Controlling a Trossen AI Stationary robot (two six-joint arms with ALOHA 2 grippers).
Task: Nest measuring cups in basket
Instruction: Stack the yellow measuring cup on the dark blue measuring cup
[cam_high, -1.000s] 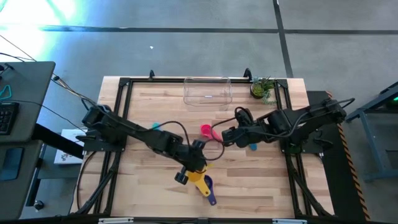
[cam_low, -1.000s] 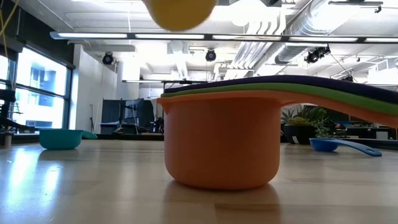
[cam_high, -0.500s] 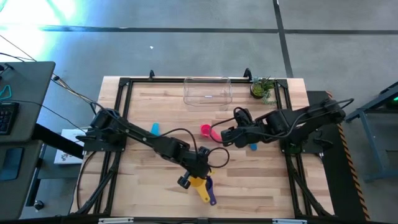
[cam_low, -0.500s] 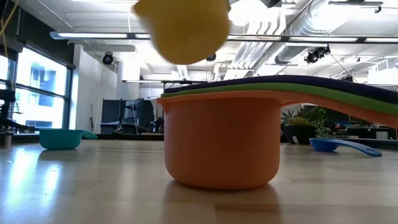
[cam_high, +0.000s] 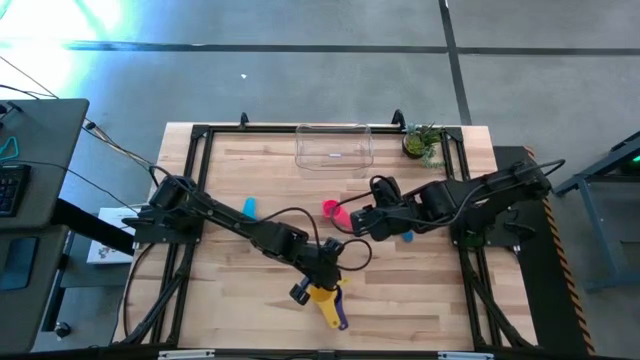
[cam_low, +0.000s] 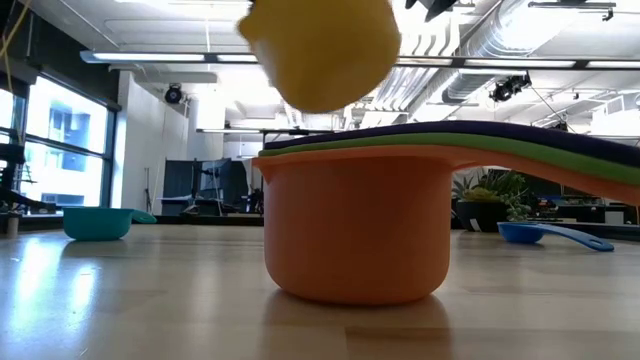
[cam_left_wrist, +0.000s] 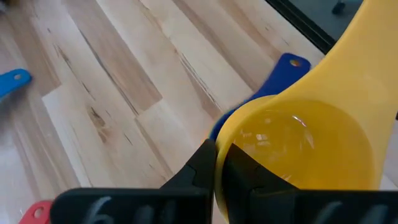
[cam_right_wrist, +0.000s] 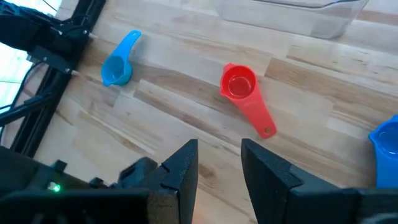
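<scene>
Since a second ago, left tool (cam_high: 322, 281) has carried the yellow cup (cam_high: 321, 292) lower and toward the near edge; in the low view the cup has dropped closer to the stack.

High view: left tool over the near-centre of the desk (cam_high: 230, 300), closed on the yellow cup, which sits above the purple handle (cam_high: 339, 315) of the stacked cups. Right tool (cam_high: 352, 222) just beside the red-pink cup (cam_high: 330, 209), not touching it. Teal cup (cam_high: 249, 207) beside the left arm. Blue cup (cam_high: 406, 236) partly hidden under the right arm. Clear basket (cam_high: 334, 149) at the far edge, well apart from both tools. Potted plant (cam_high: 423, 141) at the far right corner.

Low view: yellow cup (cam_low: 320, 50) hangs above the orange cup (cam_low: 355, 230), apart from it. Green and purple handles lie nested on the orange one. Teal cup (cam_low: 98, 222) at left, blue cup (cam_low: 545, 234) at right, both farther back. Room behind: windows, ceiling ducts, strip lights.

Left wrist view: tool fingers (cam_left_wrist: 208, 174) pinch the rim of the yellow cup (cam_left_wrist: 298, 149); a blue-purple handle (cam_left_wrist: 273, 78) lies on the stacked cups below.

Right wrist view: tool fingers (cam_right_wrist: 183, 171) stand parted, holding nothing. Red-pink cup (cam_right_wrist: 244, 93) lies ahead, teal cup (cam_right_wrist: 118, 61) off to one side, basket (cam_right_wrist: 292, 17) beyond.
</scene>
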